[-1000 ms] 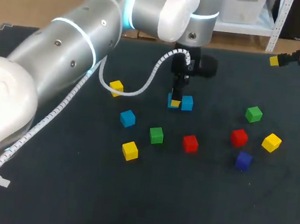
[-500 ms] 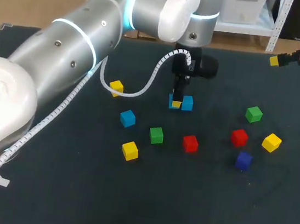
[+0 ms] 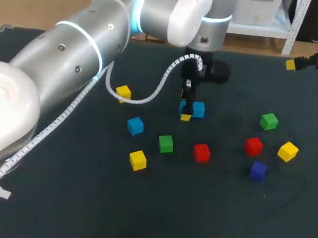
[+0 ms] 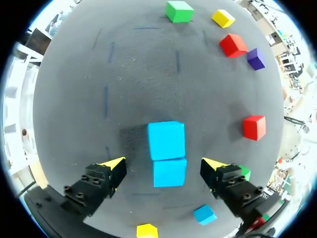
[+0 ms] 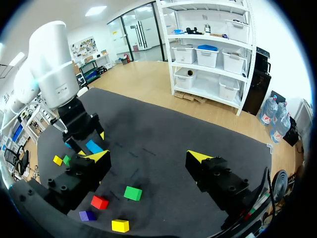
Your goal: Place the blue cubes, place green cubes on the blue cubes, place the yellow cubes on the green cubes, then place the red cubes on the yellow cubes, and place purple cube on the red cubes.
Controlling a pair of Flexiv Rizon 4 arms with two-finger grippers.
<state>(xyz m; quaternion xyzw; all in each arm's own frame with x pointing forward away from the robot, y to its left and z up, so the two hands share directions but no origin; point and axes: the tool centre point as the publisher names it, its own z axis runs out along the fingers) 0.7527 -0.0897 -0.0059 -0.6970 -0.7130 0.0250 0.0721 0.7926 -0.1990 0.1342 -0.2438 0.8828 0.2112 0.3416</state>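
Two blue cubes point(image 4: 166, 141) touch between spread left jaws, half-hidden from above

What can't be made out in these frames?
Left wrist view: green cube mostly behind a left pincer finger.
Head view: left pincer covers most of one blue cube; only one tip of the right pincer shows.
Right wrist view: left pincer hides little of the blue cube pair.

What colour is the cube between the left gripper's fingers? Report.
The cube is blue; clearest in left wrist view.
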